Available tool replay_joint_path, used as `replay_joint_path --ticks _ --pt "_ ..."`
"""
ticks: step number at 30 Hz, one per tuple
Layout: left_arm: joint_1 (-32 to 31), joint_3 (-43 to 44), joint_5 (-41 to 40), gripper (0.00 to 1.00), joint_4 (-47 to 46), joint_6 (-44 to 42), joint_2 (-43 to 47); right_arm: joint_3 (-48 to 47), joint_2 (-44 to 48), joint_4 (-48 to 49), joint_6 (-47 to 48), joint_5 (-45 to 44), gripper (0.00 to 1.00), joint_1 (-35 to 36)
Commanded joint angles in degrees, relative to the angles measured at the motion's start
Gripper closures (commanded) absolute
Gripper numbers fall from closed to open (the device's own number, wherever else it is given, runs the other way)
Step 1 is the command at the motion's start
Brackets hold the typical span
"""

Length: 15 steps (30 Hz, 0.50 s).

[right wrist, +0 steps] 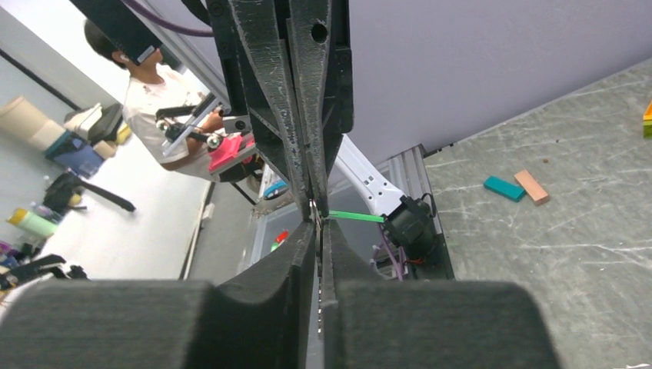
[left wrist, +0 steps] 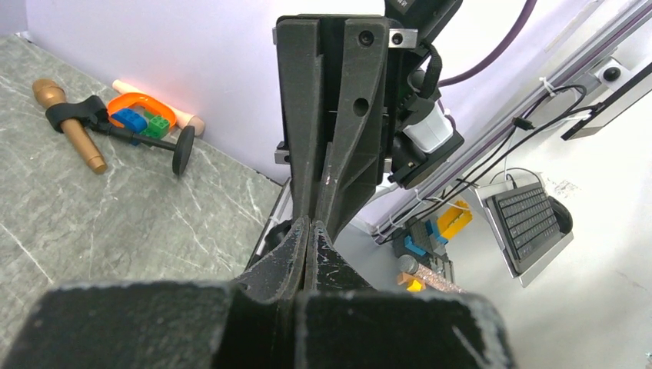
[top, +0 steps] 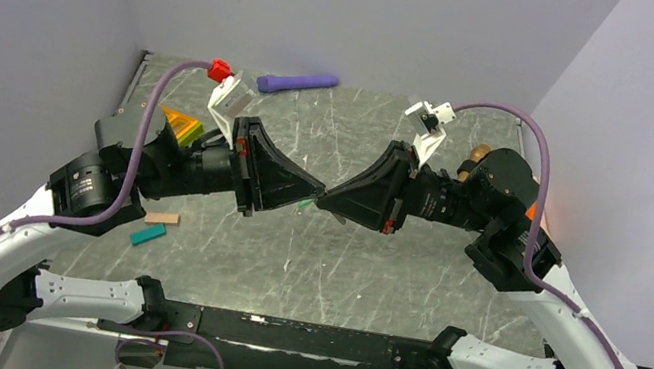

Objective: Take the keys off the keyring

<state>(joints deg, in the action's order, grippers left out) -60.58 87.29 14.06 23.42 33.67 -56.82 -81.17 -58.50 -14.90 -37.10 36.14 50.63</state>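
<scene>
My two grippers meet tip to tip above the middle of the table. The left gripper (top: pixel 315 193) (left wrist: pixel 309 223) is shut, and nothing shows between its jaws in the left wrist view. The right gripper (top: pixel 326 202) (right wrist: pixel 317 224) is shut on a thin metal keyring (right wrist: pixel 314 212) that runs down between its jaws. A tiny flat bright-green key (right wrist: pixel 355 217) (top: pixel 304 205) sticks out sideways from the ring where the tips meet. In the right wrist view the left gripper's tips come down onto the ring from above; I cannot tell whether they pinch it.
A tan block (top: pixel 162 217) and a teal block (top: pixel 148 234) lie by the left arm. A purple cylinder (top: pixel 296 84) lies at the back, a yellow-orange piece (top: pixel 179 125) at the left. A gold microphone (left wrist: pixel 69 127) and an orange holder with bricks (left wrist: pixel 138 114) lie near the wall.
</scene>
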Motion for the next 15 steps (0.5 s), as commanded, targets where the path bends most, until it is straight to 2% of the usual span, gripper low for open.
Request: replay_joint_path --ticks 1,2,3,8,12,15 --pt "-0.2 -0.9 0.5 1.0 -2.7 0.6 1.1 -1.1 0.5 2.5 0.1 0.1 0.94 0.1" --pt "-0.2 -1.2 0.4 1.0 -3.0 0.8 1.2 -1.1 0.6 2.5 0.3 0.1 0.99 0.2" --pt "-0.2 -1.5 0.4 1.0 -3.3 1.0 1.4 -1.0 0.7 2.6 0.3 0.2 1.0 0.2" --pt "-0.5 -5.1 -3.5 1.0 -6.1 3.3 3.9 0.0 1.8 3.7 0.2 -0.8 1.0 0.2" --pt "-1.8 -12.4 -8.3 1.0 -14.0 7.3 7.0 0.7 2.2 4.7 -0.4 -2.2 1.0 0.2" --pt "-3.9 -12.4 -13.1 1.0 -14.1 6.9 7.0 0.5 2.3 5.4 -0.5 -4.7 1.0 0.2"
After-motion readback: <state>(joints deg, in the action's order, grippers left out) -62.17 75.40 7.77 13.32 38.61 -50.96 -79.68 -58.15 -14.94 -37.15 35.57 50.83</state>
